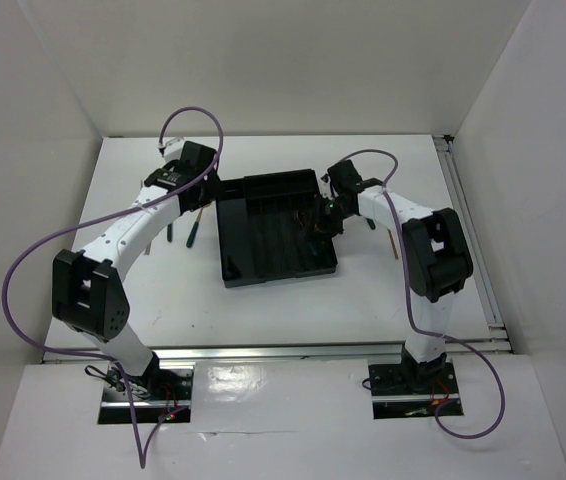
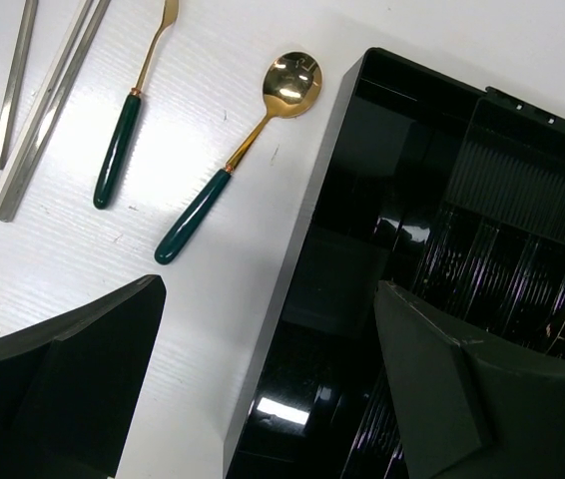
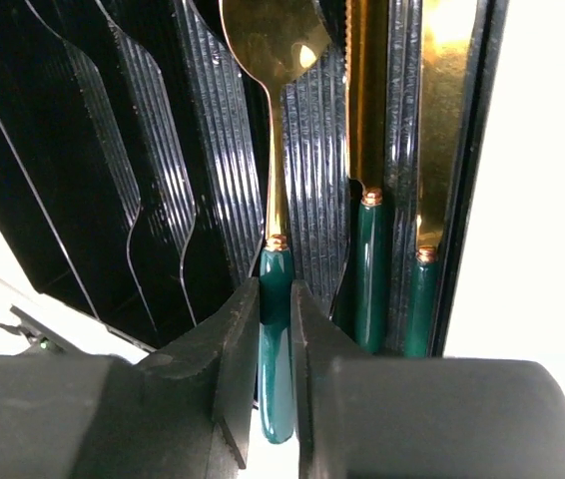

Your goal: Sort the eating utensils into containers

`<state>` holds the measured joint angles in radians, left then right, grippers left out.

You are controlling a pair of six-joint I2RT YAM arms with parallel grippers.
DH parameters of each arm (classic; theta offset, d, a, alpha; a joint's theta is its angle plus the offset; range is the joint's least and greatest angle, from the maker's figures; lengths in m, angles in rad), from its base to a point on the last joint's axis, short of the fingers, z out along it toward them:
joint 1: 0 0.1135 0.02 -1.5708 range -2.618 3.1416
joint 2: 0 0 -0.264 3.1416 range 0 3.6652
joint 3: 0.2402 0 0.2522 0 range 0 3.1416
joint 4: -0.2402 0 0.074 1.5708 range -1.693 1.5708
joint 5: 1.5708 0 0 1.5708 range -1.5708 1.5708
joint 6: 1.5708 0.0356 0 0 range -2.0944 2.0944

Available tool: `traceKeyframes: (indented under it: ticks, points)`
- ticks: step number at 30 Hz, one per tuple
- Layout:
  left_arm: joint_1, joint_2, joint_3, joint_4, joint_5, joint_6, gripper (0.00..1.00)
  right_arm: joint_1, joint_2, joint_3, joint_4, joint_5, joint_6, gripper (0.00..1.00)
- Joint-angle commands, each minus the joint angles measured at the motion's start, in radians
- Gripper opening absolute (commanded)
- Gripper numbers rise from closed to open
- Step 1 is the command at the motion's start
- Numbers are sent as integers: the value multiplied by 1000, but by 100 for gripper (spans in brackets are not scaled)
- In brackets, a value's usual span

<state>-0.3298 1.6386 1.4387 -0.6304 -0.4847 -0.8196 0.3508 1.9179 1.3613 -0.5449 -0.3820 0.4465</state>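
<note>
The black cutlery tray (image 1: pixel 275 270) lies mid-table. My right gripper (image 3: pixel 275 329) is shut on the dark green handle of a gold spoon (image 3: pixel 269 60), held over a ribbed compartment at the tray's right side (image 1: pixel 328 215). A knife (image 3: pixel 367 120) and another gold utensil (image 3: pixel 437 100) lie in compartments to its right. My left gripper (image 2: pixel 268 389) is open and empty over the tray's left edge (image 2: pixel 292 289). On the table left of the tray lie a gold spoon (image 2: pixel 233 160), a fork (image 2: pixel 128 125) and silver chopsticks (image 2: pixel 48 110).
White walls enclose the table on the left, back and right. A copper-brown stick (image 1: pixel 393 243) lies on the table right of the tray. A rail (image 1: pixel 473 230) runs along the table's right edge.
</note>
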Motion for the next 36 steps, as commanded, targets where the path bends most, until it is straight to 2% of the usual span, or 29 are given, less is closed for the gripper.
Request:
traceKeyframes:
  ticks: [1, 3, 8, 16, 18, 28, 31, 36]
  points:
    - [5, 15, 43, -6, 8, -7, 100, -6, 4, 24, 34, -49, -19, 24]
    - [5, 15, 43, -6, 8, -7, 100, -6, 4, 24, 34, -49, -29, 35]
    - [5, 15, 52, -15, 31, 4, 100, -6, -5, 24, 43, -37, -49, 41]
    - [14, 24, 74, -63, 89, 144, 100, -6, -49, 33, 65, 18, -130, 40]
    - [14, 13, 33, -63, 98, 200, 96, -6, -85, 33, 89, 42, -178, 39]
    - [53, -28, -141, -86, 185, 421, 88, -15, -217, 1, 184, 175, -370, 35]
    - [87, -40, -181, -33, 256, 500, 77, -24, -237, -8, 184, 184, -370, 35]
    - [155, -25, -221, 23, 359, 623, 68, -24, -247, -31, 184, 175, -388, 35]
